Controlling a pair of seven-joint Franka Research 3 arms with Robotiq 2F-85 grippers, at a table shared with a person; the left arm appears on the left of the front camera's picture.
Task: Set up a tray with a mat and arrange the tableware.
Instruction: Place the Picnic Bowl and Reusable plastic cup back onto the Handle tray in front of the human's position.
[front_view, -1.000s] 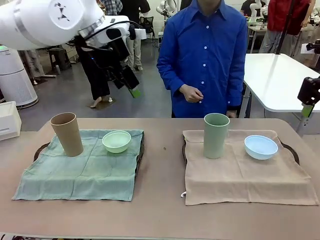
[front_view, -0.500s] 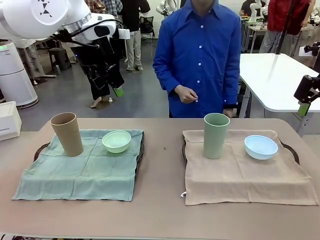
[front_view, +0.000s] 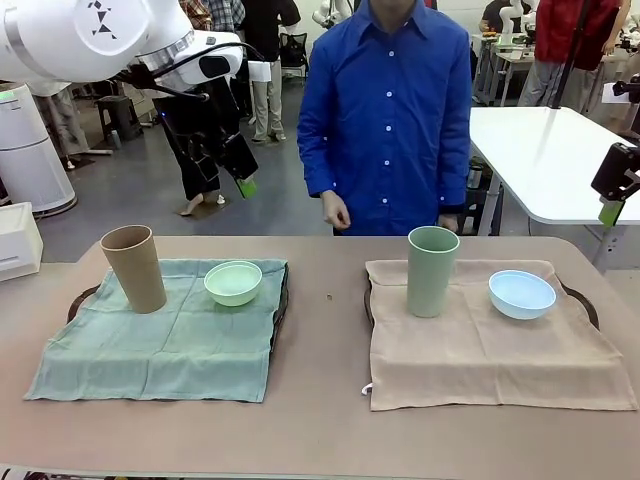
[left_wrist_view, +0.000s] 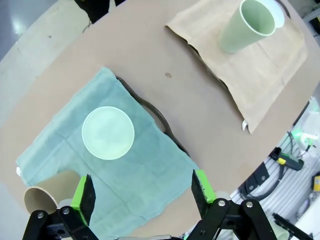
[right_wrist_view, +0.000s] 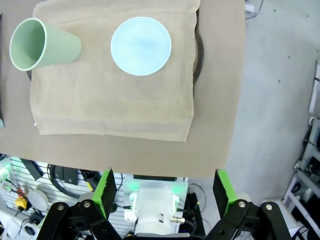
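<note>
Two dark trays sit side by side on a brown tabletop (front_view: 320, 420), each covered by a cloth mat, as a person in a bright blue button-up shirt (front_view: 385, 110) stands at the far edge, one hand (front_view: 335, 212) hanging loose just above the table line. On the left of the front view, a teal-green cloth mat (front_view: 160, 345) drapes over its tray, whose dark rim (front_view: 283, 290) peeks out along the right edge; a tall tan handleless plastic cup (front_view: 134, 268) stands upright at the mat's upper left, and a small round mint-green bowl (front_view: 233, 282) rests just beside it, apart from the cup. On the right, a beige cloth mat (front_view: 490, 350) carries a tall sage-green handleless plastic cup (front_view: 432, 270), upright, with a small round pale-blue bowl (front_view: 521, 294) near it at the mat's upper right. The white left arm reaches in at the upper left of the front view, its left gripper (front_view: 238, 175) raised well above the table; in the left wrist view that gripper (left_wrist_view: 142, 192) has its green-padded fingers spread wide with nothing between them, looking down on the mint bowl and teal mat. The right gripper (right_wrist_view: 166, 186), in its own wrist view, is likewise spread wide and empty, high over the beige mat's near edge.
</note>
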